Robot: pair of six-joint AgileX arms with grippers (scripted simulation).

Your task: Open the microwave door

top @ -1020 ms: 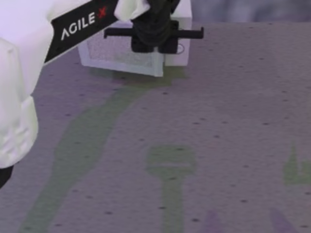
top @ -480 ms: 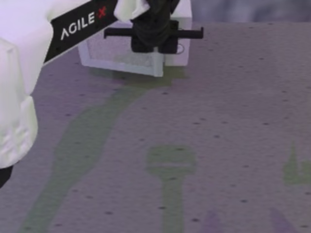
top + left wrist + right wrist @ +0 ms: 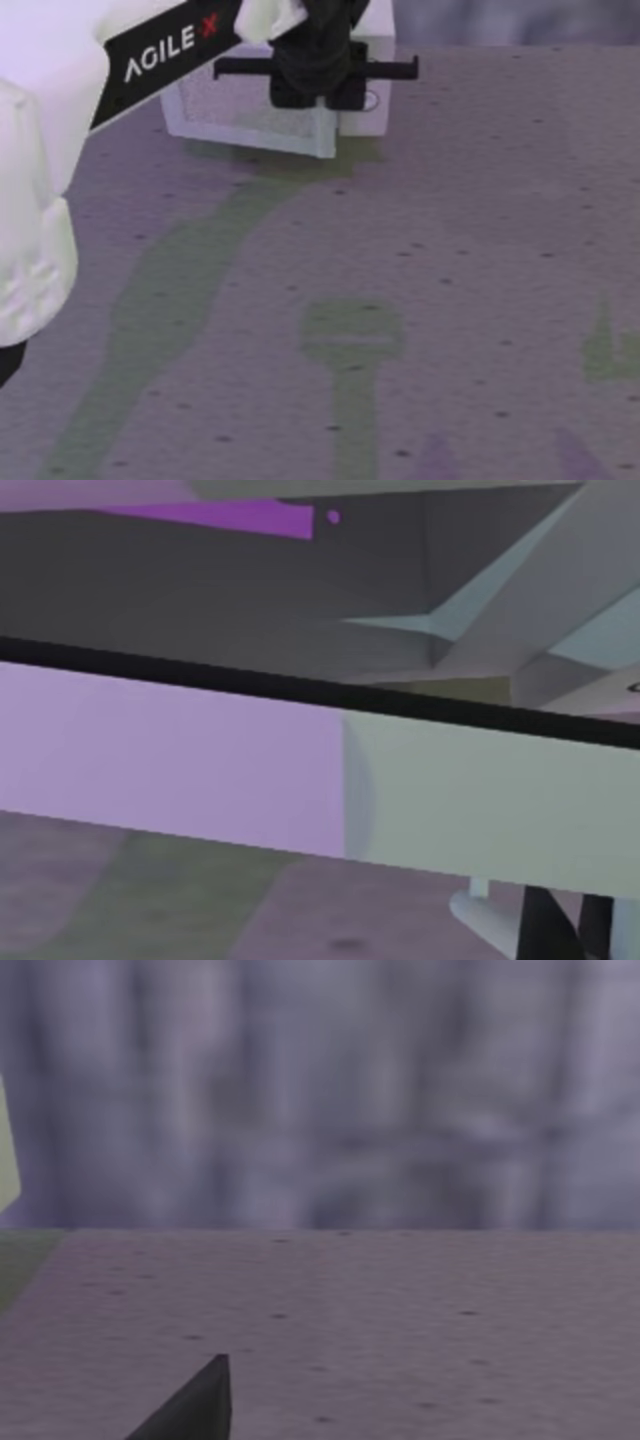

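Observation:
The white microwave stands at the table's far edge, left of centre in the top view. Its microwave door, with a speckled grey mesh window, hangs slightly ajar, and its free edge sticks out past the knob panel. My left gripper sits at that edge, one black finger on each side of it, spread wide open. In the left wrist view the pale door panel fills the middle, with the pink-lit interior beyond. My right gripper shows only as a dark tip, parked over bare table.
The purple speckled table stretches in front of and to the right of the microwave. Green-tinted arm shadows lie on it. My left arm's white body covers the left side of the top view. A blurred grey backdrop stands behind.
Almost nothing differs. My left gripper stays at the door's free edge, and the door keeps the same small opening.

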